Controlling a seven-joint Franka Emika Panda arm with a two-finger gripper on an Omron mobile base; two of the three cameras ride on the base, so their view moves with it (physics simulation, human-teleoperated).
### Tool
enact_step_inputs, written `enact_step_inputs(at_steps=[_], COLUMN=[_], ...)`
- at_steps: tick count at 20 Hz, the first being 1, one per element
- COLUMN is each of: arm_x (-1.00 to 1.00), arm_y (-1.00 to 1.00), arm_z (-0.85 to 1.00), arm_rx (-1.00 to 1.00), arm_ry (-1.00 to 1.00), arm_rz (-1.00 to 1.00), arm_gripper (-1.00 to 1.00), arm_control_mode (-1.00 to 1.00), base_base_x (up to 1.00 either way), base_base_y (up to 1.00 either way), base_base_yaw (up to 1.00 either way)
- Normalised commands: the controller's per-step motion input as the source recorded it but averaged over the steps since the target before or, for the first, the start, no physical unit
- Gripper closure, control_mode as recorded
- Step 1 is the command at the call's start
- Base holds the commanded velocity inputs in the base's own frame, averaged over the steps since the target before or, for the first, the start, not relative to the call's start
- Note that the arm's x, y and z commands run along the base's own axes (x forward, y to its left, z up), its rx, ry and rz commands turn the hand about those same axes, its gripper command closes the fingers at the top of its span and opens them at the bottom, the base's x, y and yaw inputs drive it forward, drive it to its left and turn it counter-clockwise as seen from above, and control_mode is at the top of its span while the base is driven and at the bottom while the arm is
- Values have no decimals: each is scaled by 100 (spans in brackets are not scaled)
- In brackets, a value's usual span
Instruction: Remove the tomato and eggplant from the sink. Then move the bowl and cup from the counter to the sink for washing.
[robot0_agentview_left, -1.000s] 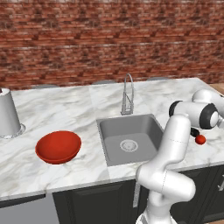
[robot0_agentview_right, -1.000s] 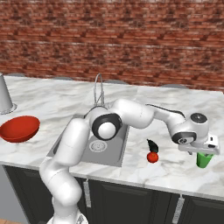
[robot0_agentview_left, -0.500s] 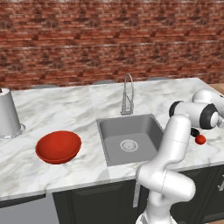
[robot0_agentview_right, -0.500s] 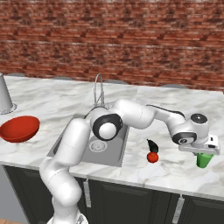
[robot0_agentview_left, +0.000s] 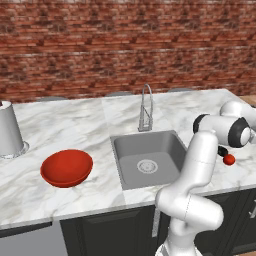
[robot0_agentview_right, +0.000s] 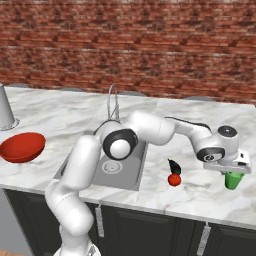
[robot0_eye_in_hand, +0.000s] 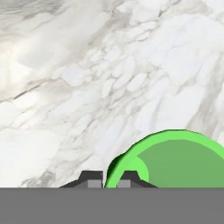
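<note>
Nothing is shifting except my end effector (robot0_agentview_right: 231, 171), now pinching the green cup's (robot0_agentview_right: 232, 179) rim on the tabletop (robot0_agentview_right: 200, 192) right of the sink (robot0_agentview_right: 131, 172); I'm lifting straight up, keeping it level.

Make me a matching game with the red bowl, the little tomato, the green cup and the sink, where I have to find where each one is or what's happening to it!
Things:
1. bowl
2. tomato
3. cup
4. sink

Places or states:
A. on the counter next to the eggplant
B. nothing in it
C. its rim pinched by the gripper
D. on the counter left of the sink

Pairs: 1-D, 2-A, 3-C, 4-B
</note>
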Motion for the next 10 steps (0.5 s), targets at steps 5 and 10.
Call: enact_step_inputs(at_steps=[5,10], arm_x=[-7,-5], arm_y=[17,19], arm_z=[31,36], arm_rx=[0,-5], arm_ry=[0,0], arm_rz=[5,8], arm_gripper=[100,100], arm_control_mode=[-100,-100], base_base_x=[0,0], base_base_y=[0,0], base_base_yaw=[0,0])
